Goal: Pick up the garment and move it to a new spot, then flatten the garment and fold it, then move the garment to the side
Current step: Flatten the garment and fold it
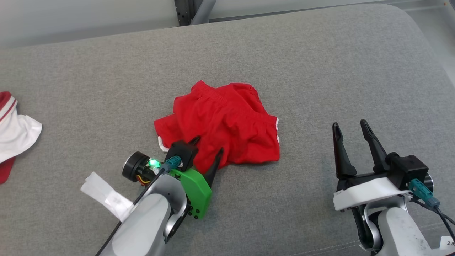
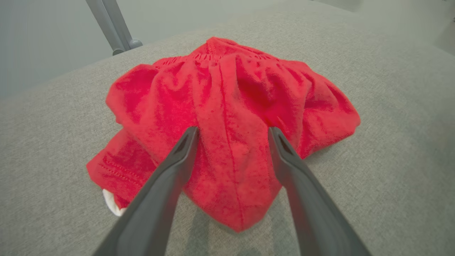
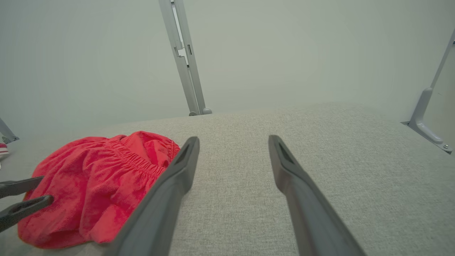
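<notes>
The red garment [image 1: 222, 122] lies crumpled at the centre of the grey padded surface [image 1: 320, 64]. The left gripper [image 1: 209, 145] stands fully open at its near edge, fingers straddling a raised fold, gripping nothing. Lower until both fingers bracket several layers, then close firmly. The right gripper [image 1: 350, 124] rests open and empty, well to the right.

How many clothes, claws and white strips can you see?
Clothes: 2 (red shorts, red-and-white piece)
Claws: 2 (left claw, right claw)
White strips: 2 (left strip, right strip)
Total: 6
</notes>
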